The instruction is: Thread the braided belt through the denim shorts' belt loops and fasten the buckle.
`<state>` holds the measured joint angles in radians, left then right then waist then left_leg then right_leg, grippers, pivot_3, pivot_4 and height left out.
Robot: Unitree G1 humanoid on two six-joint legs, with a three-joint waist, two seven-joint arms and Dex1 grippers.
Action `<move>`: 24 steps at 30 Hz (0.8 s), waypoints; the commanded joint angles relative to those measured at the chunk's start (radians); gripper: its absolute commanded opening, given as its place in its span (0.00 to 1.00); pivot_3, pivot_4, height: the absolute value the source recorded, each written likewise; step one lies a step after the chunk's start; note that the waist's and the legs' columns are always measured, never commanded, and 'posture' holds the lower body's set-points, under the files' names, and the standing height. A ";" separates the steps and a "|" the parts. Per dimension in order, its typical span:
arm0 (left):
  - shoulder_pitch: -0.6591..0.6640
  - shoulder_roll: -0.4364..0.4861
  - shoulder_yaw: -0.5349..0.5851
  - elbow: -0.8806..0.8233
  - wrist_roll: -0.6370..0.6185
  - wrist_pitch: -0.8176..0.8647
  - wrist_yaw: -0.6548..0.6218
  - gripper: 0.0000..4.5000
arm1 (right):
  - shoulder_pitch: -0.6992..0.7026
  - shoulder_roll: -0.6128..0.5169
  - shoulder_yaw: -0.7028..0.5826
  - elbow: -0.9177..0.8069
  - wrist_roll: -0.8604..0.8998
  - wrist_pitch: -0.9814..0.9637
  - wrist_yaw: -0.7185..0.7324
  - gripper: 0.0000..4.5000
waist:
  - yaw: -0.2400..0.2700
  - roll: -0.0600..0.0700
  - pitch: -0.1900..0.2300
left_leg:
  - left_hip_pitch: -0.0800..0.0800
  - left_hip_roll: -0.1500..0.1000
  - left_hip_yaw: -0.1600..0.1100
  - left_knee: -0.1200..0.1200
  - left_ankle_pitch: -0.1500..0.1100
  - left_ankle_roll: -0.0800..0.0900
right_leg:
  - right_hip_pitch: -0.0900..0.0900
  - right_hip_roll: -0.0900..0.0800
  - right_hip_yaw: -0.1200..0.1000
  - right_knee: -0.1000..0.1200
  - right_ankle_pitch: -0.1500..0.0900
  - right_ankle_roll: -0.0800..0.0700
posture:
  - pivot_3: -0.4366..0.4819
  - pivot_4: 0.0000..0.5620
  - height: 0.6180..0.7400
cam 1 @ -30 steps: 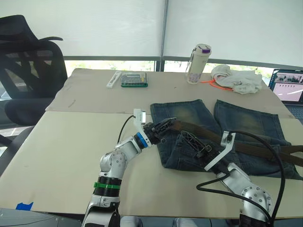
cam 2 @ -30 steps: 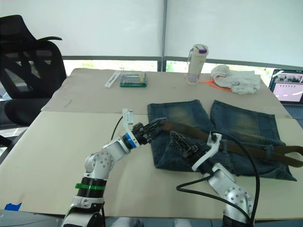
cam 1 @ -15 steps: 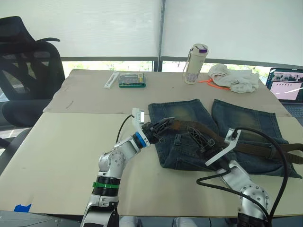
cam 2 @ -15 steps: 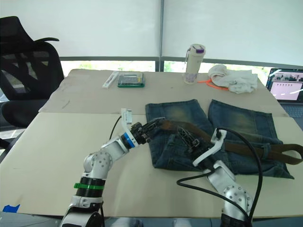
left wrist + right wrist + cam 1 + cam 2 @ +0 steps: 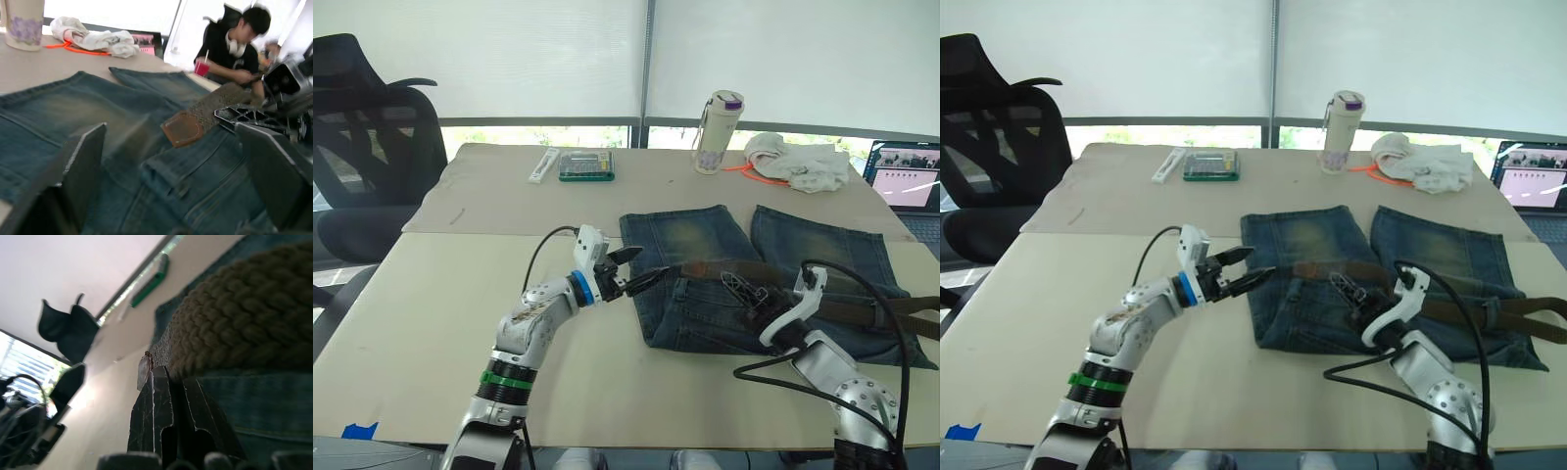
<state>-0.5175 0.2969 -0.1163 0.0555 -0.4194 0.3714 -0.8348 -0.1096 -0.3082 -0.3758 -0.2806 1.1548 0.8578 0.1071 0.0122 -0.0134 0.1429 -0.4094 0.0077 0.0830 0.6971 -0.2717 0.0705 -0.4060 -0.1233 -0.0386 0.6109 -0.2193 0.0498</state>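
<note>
The denim shorts [image 5: 685,235] lie flat on the table, waistband toward me. The braided belt [image 5: 842,311] runs across the waist area to the right, and its brown leather tip [image 5: 183,132] is held up above the denim. My left gripper [image 5: 641,266] hovers open at the shorts' left edge, a short way from that tip, with nothing between its fingers. Further right along the strap, my right gripper [image 5: 744,289] is shut on the braided belt [image 5: 234,328]. I cannot make out the buckle.
At the back of the table stand a bottle [image 5: 719,132], a white cloth bundle [image 5: 803,162], a green box [image 5: 586,164] and a laptop [image 5: 906,181]. A black chair [image 5: 372,127] is at the far left. A seated person [image 5: 234,46] shows beyond the table.
My left gripper opened, let go of the belt's end and drew back to the left. My right gripper shut on the belt and moved right, taking the belt's tip with it.
</note>
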 commanded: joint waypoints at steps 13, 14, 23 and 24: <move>-0.030 0.062 -0.001 0.031 0.059 -0.097 -0.124 0.99 | -0.012 -0.025 -0.044 0.001 0.086 0.069 -0.192 0.00 | 0.000 0.000 0.000 | 0.000 0.001 0.000 0.000 -0.001 0.001 | 0.000 0.000 0.000 0.000 0.000 0.000 | 0.48 0.27 0.97; -0.031 0.063 0.001 0.035 0.059 -0.098 -0.128 0.99 | -0.012 -0.028 -0.050 -0.002 0.099 0.070 -0.208 0.00 | 0.000 0.000 0.000 | 0.000 0.001 0.000 0.000 -0.001 0.001 | 0.000 0.000 0.000 0.000 0.000 0.000 | 0.48 0.27 0.97; -0.029 0.049 0.009 0.035 0.053 -0.093 -0.125 0.99 | -0.007 -0.062 -0.030 0.003 0.143 0.086 -0.239 0.00 | 0.000 0.000 0.000 | 0.000 0.001 0.000 0.000 -0.001 0.002 | 0.000 0.000 0.000 0.000 0.000 0.000 | 0.48 0.27 0.97; -0.028 0.048 0.009 0.034 0.053 -0.093 -0.126 0.99 | -0.009 -0.063 -0.019 0.000 0.147 0.092 -0.236 0.00 | 0.000 0.000 0.000 | 0.000 0.001 0.000 0.000 -0.001 0.002 | 0.000 0.000 0.000 0.000 0.000 0.000 | 0.48 0.27 0.97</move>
<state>-0.5302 0.3479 -0.1236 0.1083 -0.3565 0.2993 -0.9560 -0.1204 -0.3580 -0.3979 -0.2664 1.2804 0.9343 -0.1324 0.0124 -0.0135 0.1430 -0.4097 0.0088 0.0830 0.6973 -0.2726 0.0722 -0.4057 -0.1235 -0.0388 0.6109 -0.2192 0.0500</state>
